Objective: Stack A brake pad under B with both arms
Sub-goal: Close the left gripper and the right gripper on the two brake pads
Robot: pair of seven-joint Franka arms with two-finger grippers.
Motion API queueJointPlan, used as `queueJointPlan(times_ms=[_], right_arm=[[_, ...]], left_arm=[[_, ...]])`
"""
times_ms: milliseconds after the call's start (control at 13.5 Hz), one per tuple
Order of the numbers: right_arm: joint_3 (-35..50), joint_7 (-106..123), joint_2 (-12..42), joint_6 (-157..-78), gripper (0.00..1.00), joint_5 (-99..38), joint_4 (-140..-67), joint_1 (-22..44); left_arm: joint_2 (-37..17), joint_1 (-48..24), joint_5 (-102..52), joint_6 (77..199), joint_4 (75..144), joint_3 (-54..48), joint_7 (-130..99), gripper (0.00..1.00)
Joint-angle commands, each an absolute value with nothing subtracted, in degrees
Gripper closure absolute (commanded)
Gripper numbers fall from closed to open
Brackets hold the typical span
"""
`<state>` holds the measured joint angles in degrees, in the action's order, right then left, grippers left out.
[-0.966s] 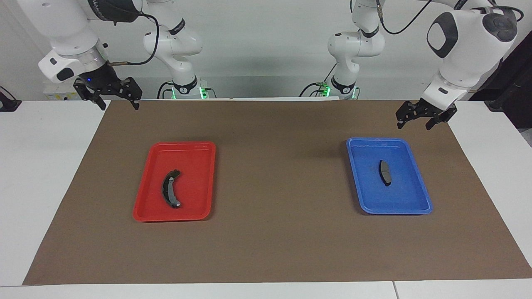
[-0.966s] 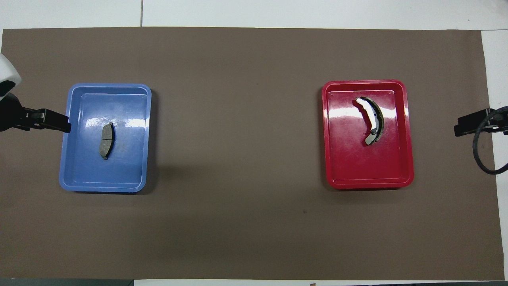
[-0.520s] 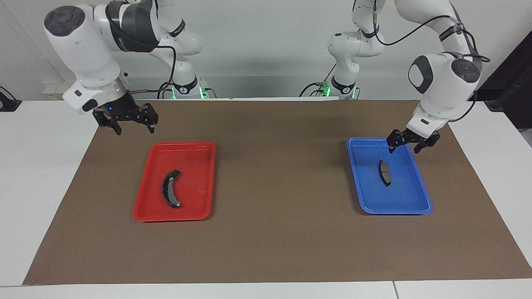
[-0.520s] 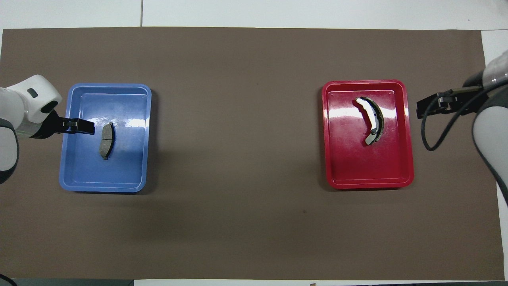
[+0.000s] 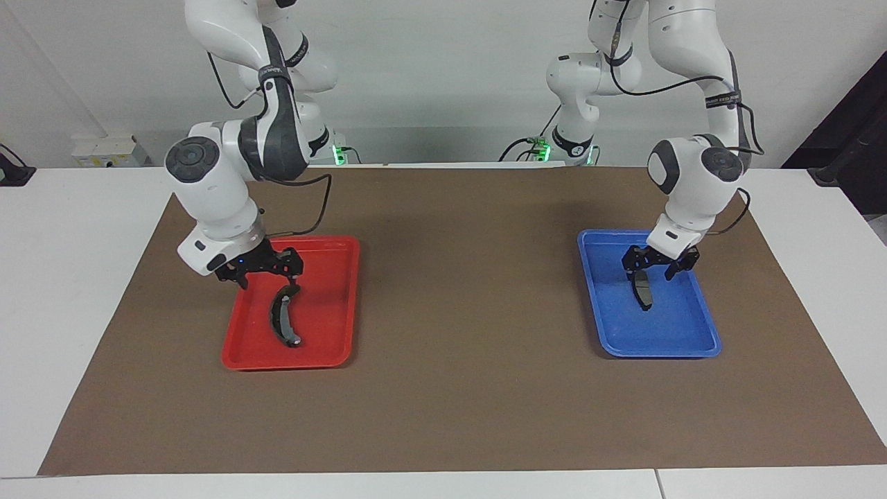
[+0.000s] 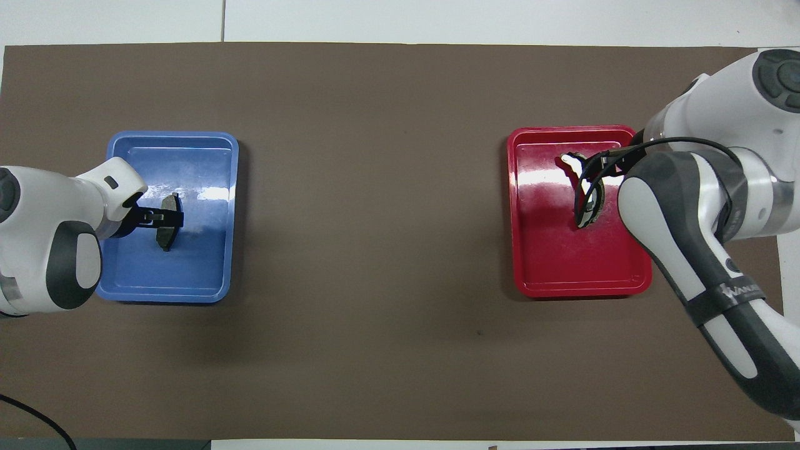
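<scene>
Left hand (image 5: 650,269): spread over pad A (image 5: 643,291); straddle its middle before you pinch.
Right hand (image 5: 263,272): spread over B (image 5: 282,315); centre it likewise.

1. The worktop (image 5: 457,388) between the red tray (image 5: 326,346) and the blue tray (image 5: 665,343) lies bare, a wide lane under its brown mat (image 6: 375,362).
2. The red tray's raised rim rings the B (image 5: 280,322); the right claw (image 5: 262,272) and its arm crowd the tray's end farther from the robots.
3. The blue tray's rim encloses the A brake pad (image 5: 644,294); the left claw (image 5: 651,263) hangs over that pad's middle.
4. Each tray floor farther from the robots than its pad is bare.
</scene>
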<state>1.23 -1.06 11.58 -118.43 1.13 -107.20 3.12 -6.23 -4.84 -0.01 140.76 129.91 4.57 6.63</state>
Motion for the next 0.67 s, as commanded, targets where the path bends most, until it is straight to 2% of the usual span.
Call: queueJointPlan(times_ms=[0,223,297,446,520,594], right_arm=[[2.3,-1.5,11.6,-123.1,0.00,0.5,-111.2,1.5],[2.4,-1.2,15.2,-125.6,0.00,0.5,-111.4,1.5],[2.4,-1.2,16.0,-126.1,0.00,0.5,-111.5,1.4],[2.3,-0.9,18.0,-128.3,0.00,0.6,-111.6,1.4],[2.3,-0.4,18.5,-128.7,0.00,0.6,-111.6,1.4],[2.3,-0.4,18.8,-128.8,0.03,0.7,-111.6,1.4]], left_arm=[[-8.0,-4.8,0.4,145.1,131.7,4.8,6.7,0.06],[-9.3,-4.8,0.4,146.3,132.2,4.8,6.6,0.10],[-9.3,-4.9,0.4,146.2,132.2,4.8,6.8,0.19],[-9.3,-5.0,0.4,145.6,132.2,4.8,6.9,0.66],[-9.3,-4.9,0.4,145.6,132.2,4.8,6.9,0.78],[-9.3,-4.9,0.4,145.7,132.1,4.8,7.0,0.85]])
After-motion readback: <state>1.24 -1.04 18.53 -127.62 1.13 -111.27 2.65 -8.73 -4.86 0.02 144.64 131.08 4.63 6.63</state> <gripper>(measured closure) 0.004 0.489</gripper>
